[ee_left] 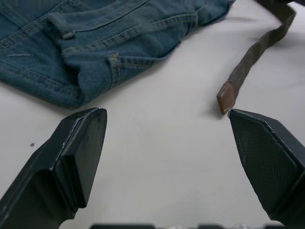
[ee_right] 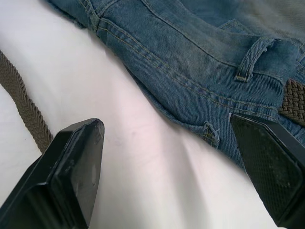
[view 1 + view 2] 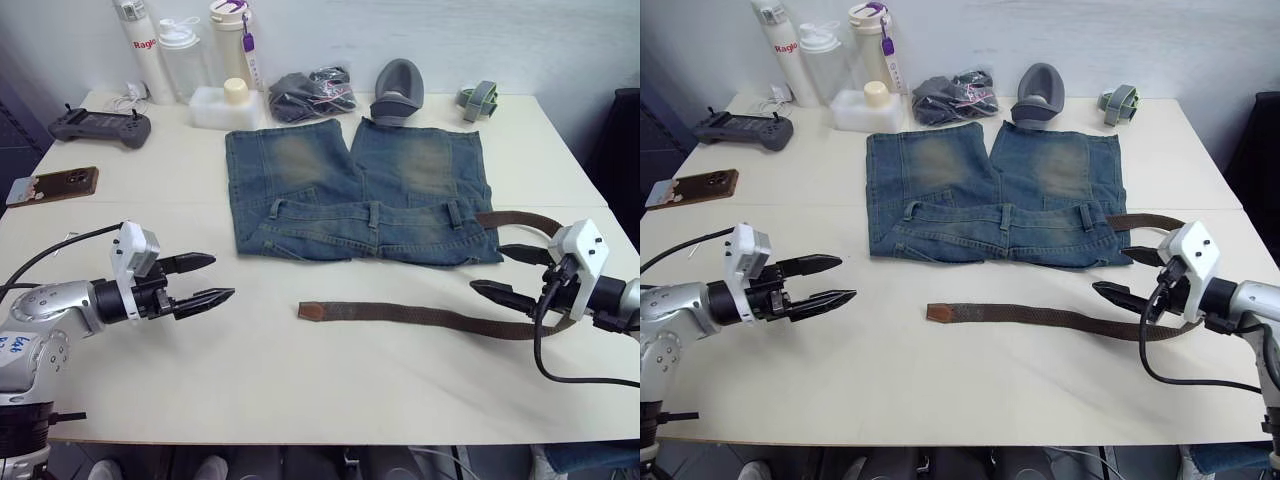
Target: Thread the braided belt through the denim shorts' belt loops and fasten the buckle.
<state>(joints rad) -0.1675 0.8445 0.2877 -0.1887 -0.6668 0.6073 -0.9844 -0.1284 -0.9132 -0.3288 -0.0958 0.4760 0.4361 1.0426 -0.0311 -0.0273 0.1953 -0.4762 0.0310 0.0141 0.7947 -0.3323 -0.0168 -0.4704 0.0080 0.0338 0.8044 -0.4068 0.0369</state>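
The denim shorts (image 3: 360, 185) lie flat on the table (image 3: 300, 380), waistband toward me, with belt loops (image 3: 372, 213) standing across it. The braided belt (image 3: 430, 319) enters the waistband at its right end (image 2: 294, 101), curves round behind my right gripper and runs back left over the table to its tan tip (image 3: 312, 311). The buckle is hidden. My right gripper (image 3: 490, 270) is open just right of the waistband's corner, above the belt and holding nothing. My left gripper (image 3: 220, 278) is open and empty over bare table, left of the tan tip (image 1: 227, 97).
Along the back edge stand bottles (image 3: 180, 55), a white container (image 3: 222, 105), a dark grey cloth bundle (image 3: 312, 93), a grey object (image 3: 399, 88) and a green-grey strap roll (image 3: 479, 100). A controller (image 3: 100, 126) and a phone (image 3: 55, 184) lie at the left.
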